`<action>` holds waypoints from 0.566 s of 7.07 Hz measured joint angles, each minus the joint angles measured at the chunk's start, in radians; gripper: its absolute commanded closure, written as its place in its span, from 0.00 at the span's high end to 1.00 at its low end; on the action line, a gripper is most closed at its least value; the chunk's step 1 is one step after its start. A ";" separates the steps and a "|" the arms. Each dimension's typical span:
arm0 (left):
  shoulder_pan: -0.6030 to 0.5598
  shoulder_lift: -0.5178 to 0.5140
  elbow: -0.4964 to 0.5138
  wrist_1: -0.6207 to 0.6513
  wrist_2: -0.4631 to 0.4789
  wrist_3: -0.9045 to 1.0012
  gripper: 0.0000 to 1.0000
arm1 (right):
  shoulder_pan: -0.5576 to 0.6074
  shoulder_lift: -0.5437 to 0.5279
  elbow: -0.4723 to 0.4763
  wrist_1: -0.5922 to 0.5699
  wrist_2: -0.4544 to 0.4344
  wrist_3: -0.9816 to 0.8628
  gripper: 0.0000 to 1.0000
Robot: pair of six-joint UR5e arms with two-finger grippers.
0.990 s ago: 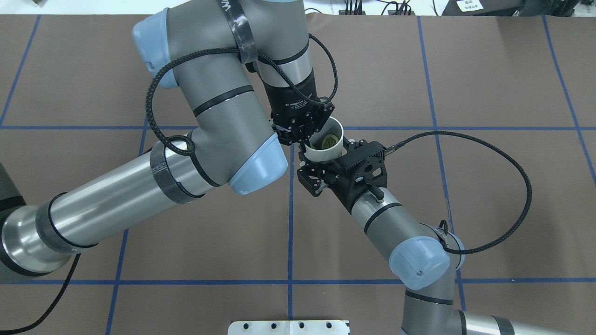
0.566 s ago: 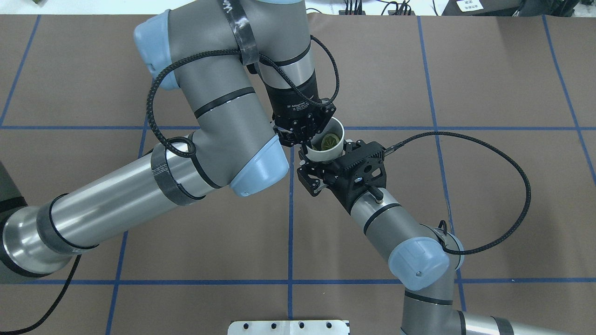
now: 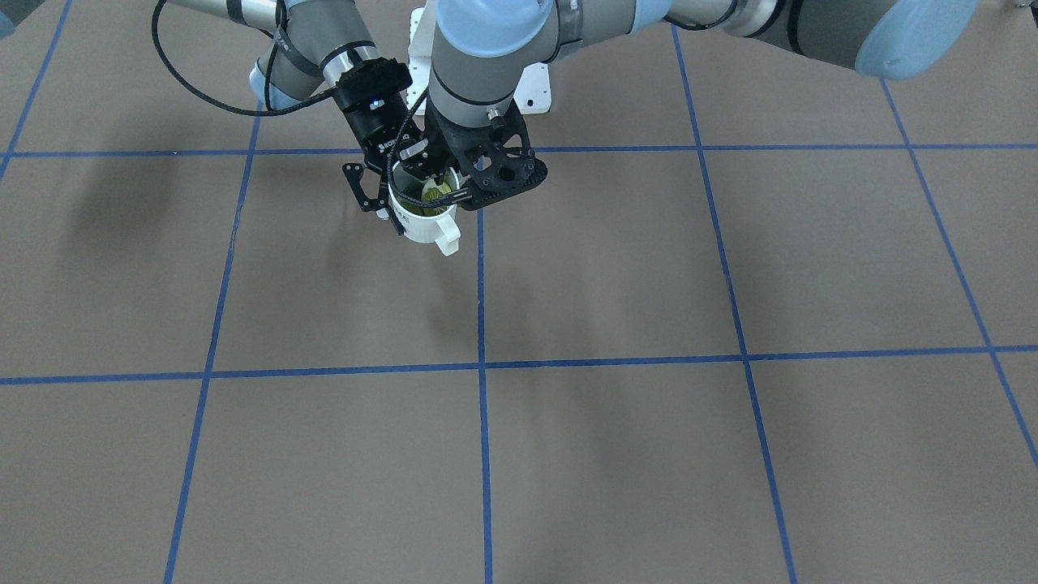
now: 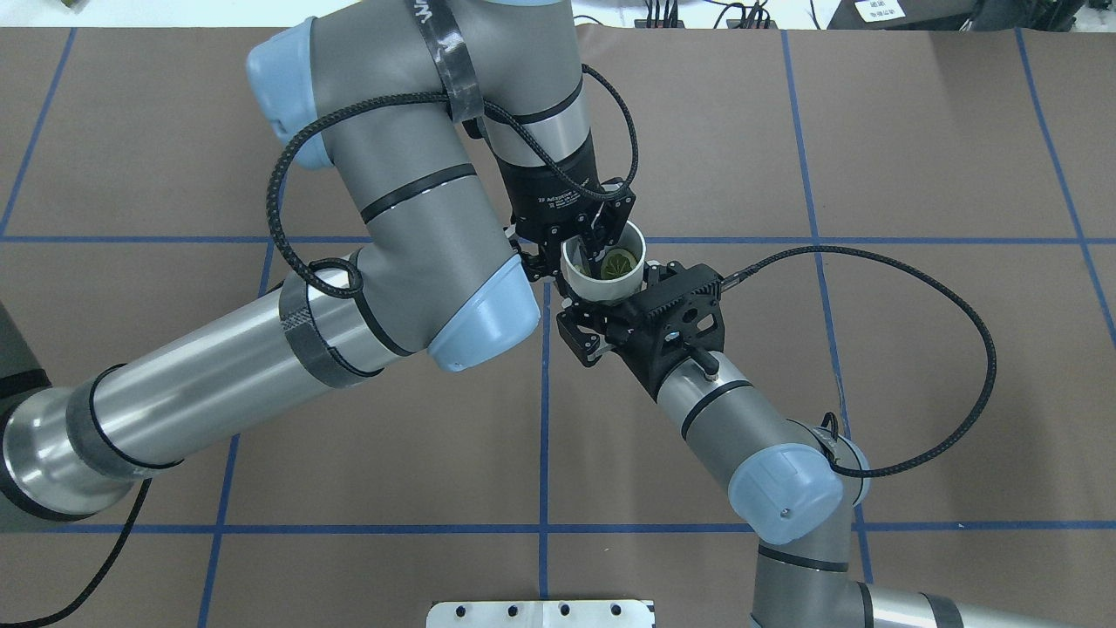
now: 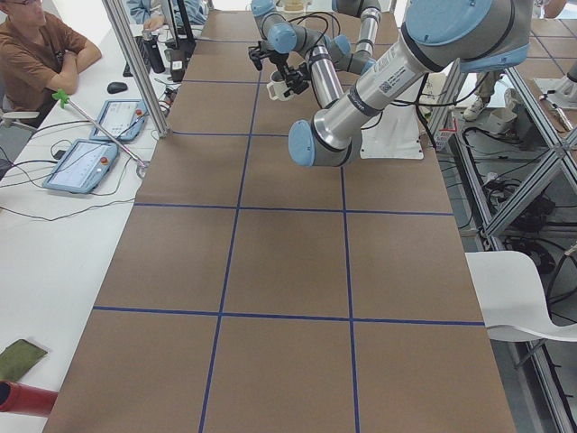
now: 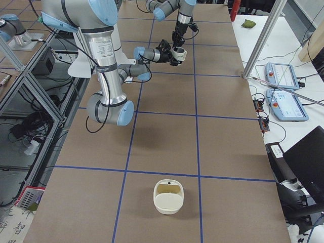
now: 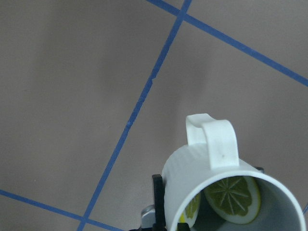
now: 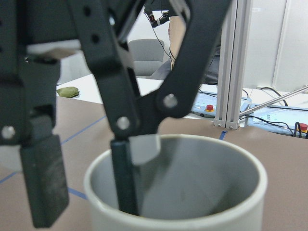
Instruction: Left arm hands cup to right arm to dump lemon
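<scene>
The white cup [image 4: 586,292] hangs upright above the table between the two arms, its handle [image 3: 446,235] pointing away from the robot. A yellow-green lemon slice [image 4: 619,261] lies inside it, also seen in the left wrist view [image 7: 231,199]. My left gripper [image 4: 571,253] comes down from above and is open. One finger [image 8: 125,178] is inside the cup and the other [image 8: 43,178] stands apart outside the wall. My right gripper [image 4: 606,295] reaches in from the side and is shut on the cup's body.
The brown table [image 4: 872,157] has a grid of blue tape lines. A white bowl-like container [image 6: 168,196] sits near the table's right end. A white mounting plate [image 4: 540,613] is at the robot's edge. An operator [image 5: 36,50] and tablets [image 5: 81,164] are beside the table.
My left gripper's fingers were pinched on the cup's rim and have now spread apart. The cup and the right gripper have stayed in place.
</scene>
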 measured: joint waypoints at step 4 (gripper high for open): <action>-0.100 0.039 -0.112 0.005 0.001 0.006 1.00 | 0.015 -0.036 0.034 0.033 -0.008 0.163 0.34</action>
